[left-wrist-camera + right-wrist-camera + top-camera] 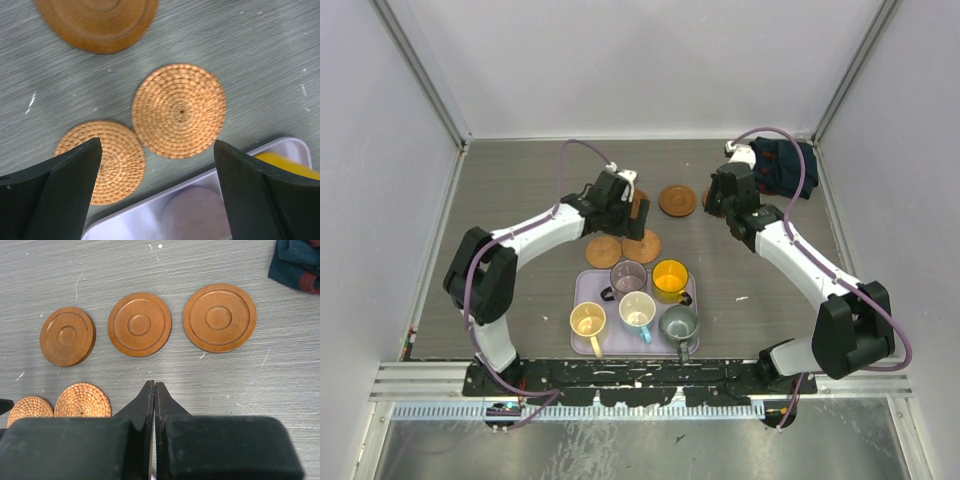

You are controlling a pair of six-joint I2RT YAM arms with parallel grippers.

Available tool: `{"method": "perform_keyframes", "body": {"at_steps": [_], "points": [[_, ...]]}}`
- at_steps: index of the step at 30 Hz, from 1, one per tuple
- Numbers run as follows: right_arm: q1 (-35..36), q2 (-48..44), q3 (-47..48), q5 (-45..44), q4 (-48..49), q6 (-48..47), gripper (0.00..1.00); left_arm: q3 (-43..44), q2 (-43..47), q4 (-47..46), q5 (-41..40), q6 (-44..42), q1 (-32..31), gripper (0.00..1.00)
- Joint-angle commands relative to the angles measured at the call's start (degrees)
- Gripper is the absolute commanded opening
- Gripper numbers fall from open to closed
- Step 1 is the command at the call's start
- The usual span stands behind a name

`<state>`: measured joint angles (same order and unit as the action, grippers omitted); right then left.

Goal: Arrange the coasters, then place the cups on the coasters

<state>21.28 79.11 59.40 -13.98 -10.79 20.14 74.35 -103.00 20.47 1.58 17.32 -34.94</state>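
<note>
Five flat coasters [219, 317] lie on the grey table [280, 385]: three ringed brown wooden discs [139, 324] in a row, and two woven rattan discs [179, 110] beside the lavender tray [150, 210]. Probably light, stiff and thin, so I would pinch them across the rim. My left gripper [157, 145] gapes above the woven pair; my right gripper [154, 385] is closed and empty.

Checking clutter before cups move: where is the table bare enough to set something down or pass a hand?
Bare: the far strip behind the wooden coasters, left of the dark cloth; and the patch right of the lavender tray, short of the right arm. Crowded: between tray and wooden coasters, where two woven coasters lie near the open left gripper.
</note>
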Motion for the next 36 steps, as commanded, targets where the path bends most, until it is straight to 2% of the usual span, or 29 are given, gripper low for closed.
{"method": "perform_keyframes", "body": {"at_steps": [1, 6, 10, 18, 24, 30, 36], "points": [[0.2, -2.8, -0.6, 0.7, 2.9, 0.7, 0.03, 6.4, -1.6, 3.9, -10.0, 3.8, -5.5, 0.95], [0.2, -4.4, -2.5, 1.0, 4.1, 0.7, 0.03, 10.8, -6.7, 9.7, -15.6, 8.0, -7.8, 0.96], [0.1, -5.6, -3.7, 0.8, 4.4, 0.5, 0.03, 14.5, -10.6, 14.6, -20.2, 8.1, -9.3, 0.96], [0.1, -5.5, -4.0, 4.1, 5.6, 1.1, 0.03, 17.2, -14.9, 19.2, -24.6, 6.9, -9.5, 0.98], [0.2, -4.6, -3.5, 5.0, 5.9, 1.5, 0.02, 17.6, -17.0, 20.5, -24.5, 6.6, -9.0, 1.00], [0.1, -4.6, -3.6, 4.9, 5.6, 1.4, 0.03, 15.2, -16.7, 20.7, -23.7, 6.8, -6.4, 0.98], [0.2, -4.4, -3.4, 4.8, 5.4, 1.4, 0.02, 7.6, -12.5, 17.5, -20.4, 8.0, 0.2, 0.98]]}}
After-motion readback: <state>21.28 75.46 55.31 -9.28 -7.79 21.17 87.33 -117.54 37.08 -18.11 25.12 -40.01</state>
